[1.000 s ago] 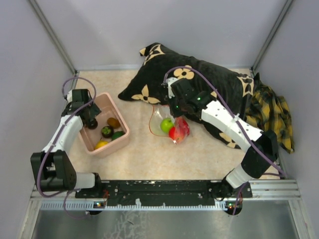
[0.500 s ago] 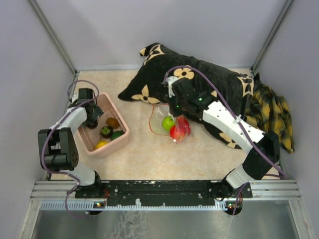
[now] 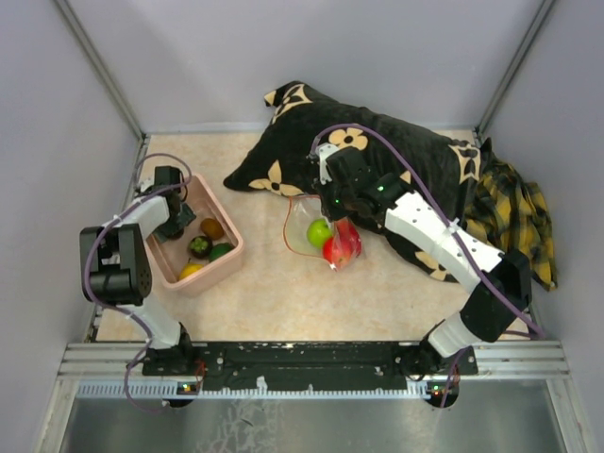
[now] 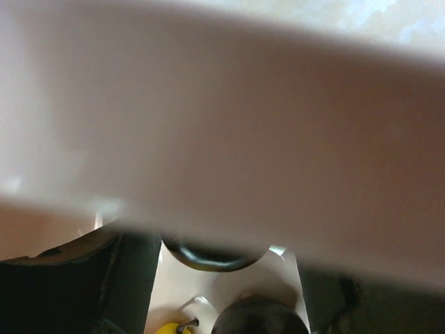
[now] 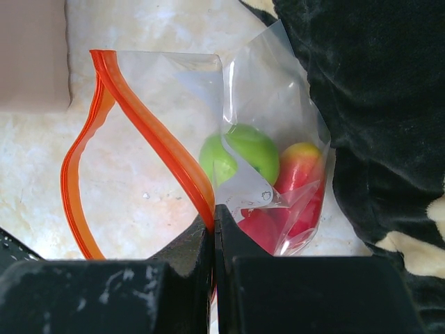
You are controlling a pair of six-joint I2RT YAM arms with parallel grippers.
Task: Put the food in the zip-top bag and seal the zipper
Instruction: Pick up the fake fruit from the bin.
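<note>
Loading is under way, by the look of it: the right tool (image 5: 214, 226) is clamped on the open mouth of the clear, floppy plastic zip-top bag (image 5: 268, 90), which lies on the beige mottled tabletop (image 3: 283, 302) against a black cushion with cream flowers (image 3: 406, 160). The thin red-orange zipper (image 5: 149, 132) gapes in a wide loop. A glossy green toy fruit (image 5: 240, 156) and a red-and-yellow one (image 5: 302, 181) sit inside the pouch. The left tool (image 3: 174, 230), its jaws wide apart with nothing clamped between them, is down in the far corner of the pink rectangular plastic tub (image 3: 215, 276), well apart from the bag. There an orange-brown piece (image 3: 213, 228), a dark purple one (image 3: 199, 246), a green one (image 3: 223, 252) and a yellow one (image 3: 191, 272) wait. The next move likely calls for the left tool to close on one piece, lift it clear of the tub wall and carry it into the held-open mouth; sealing the zipper comes only once the tub is emptied.
</note>
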